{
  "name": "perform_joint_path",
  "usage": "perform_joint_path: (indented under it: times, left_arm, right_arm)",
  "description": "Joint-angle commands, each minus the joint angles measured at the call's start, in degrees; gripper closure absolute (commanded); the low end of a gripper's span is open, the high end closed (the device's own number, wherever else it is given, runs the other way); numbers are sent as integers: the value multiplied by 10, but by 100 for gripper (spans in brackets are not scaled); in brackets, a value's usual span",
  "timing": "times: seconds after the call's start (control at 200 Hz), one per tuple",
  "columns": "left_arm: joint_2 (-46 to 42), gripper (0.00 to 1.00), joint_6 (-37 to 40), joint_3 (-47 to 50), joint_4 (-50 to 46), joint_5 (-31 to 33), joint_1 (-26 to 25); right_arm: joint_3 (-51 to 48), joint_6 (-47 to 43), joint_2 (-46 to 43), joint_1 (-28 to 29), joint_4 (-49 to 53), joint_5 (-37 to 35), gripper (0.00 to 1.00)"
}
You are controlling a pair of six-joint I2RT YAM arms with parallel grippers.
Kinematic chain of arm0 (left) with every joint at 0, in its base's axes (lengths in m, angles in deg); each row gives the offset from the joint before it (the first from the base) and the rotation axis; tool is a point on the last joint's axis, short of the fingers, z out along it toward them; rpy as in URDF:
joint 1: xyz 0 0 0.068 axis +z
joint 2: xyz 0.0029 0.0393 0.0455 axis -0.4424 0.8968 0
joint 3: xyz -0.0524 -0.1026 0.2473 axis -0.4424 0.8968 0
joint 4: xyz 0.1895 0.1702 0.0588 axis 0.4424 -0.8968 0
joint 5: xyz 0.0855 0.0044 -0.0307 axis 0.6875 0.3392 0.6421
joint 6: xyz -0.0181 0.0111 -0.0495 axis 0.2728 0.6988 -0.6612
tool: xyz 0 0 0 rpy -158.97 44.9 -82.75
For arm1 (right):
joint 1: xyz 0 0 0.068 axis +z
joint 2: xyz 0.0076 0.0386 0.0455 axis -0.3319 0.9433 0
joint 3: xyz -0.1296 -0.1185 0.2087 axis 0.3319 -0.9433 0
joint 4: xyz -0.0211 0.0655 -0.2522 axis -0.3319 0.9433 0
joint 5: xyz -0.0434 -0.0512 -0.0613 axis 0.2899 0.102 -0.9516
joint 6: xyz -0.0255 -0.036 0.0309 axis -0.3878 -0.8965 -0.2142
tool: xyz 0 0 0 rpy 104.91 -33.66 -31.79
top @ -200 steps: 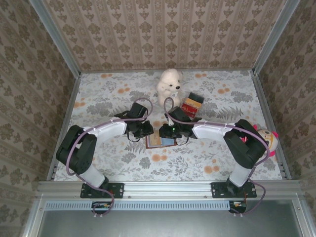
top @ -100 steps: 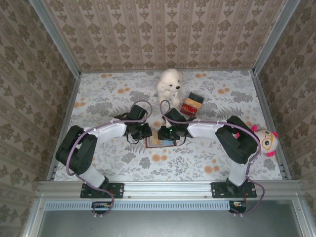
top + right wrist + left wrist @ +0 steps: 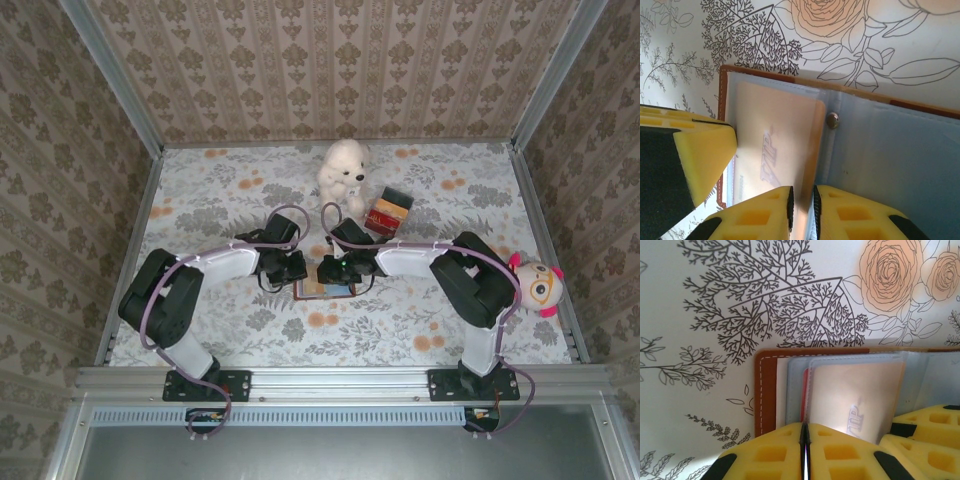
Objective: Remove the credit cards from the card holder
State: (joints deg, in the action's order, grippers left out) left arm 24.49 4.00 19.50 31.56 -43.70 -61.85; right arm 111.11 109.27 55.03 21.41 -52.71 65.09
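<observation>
A floral-print bench [image 3: 200,200] seen from overhead, with both arms folded in toward its middle.

Left of centre, my left tool [image 3: 290,266] sits low at the left side of the card holder [image 3: 325,289]. The holder lies open and flat at mid-bench, a brown leather rim around pale-blue pockets. In the left wrist view the tool's yellow pads are pressed together with only a hairline between them, tighter than a second ago. The thin edge of the red card [image 3: 804,395] runs straight into that hairline, and I cannot tell whether it is actually pinched. Just right of it the tan card [image 3: 855,395] lies in its clear sleeve. Both cards are still inside the holder, and no card is out on the bench.

Over the holder's right part is my right tool [image 3: 802,195]. Its jaws are narrowed to a slit on the tan card's right edge, near the holder's snap stud [image 3: 832,120]. I can't say whether the sleeve is caught too. Over the last second this arm's elbow has swung in toward the left and the tool has stayed over the same part of the holder. The holder itself has not shifted.

I read this as both grips now being set, with the pull not yet begun.

Farther back stand a white plush bear [image 3: 343,170] and a striped box [image 3: 388,212]. At the right edge lies a doll [image 3: 537,285], more exposed now that the elbow has moved.
</observation>
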Motion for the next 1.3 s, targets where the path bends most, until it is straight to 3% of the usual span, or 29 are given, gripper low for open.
perform_joint_path:
  times: [0.0, 0.61, 1.295]
  left_arm:
    - [20, 88, -4, 11, -1, -7, -3]
    - [20, 89, 13, 26, -12, 6, 21]
    - [10, 87, 24, 18, -5, -22, 29]
  right_arm:
    - [10, 7, 13, 3, 2, 26, 82]
    - [-30, 38, -6, -19, -40, 48, 100]
    - [-51, 57, -37, -33, -36, 40, 100]
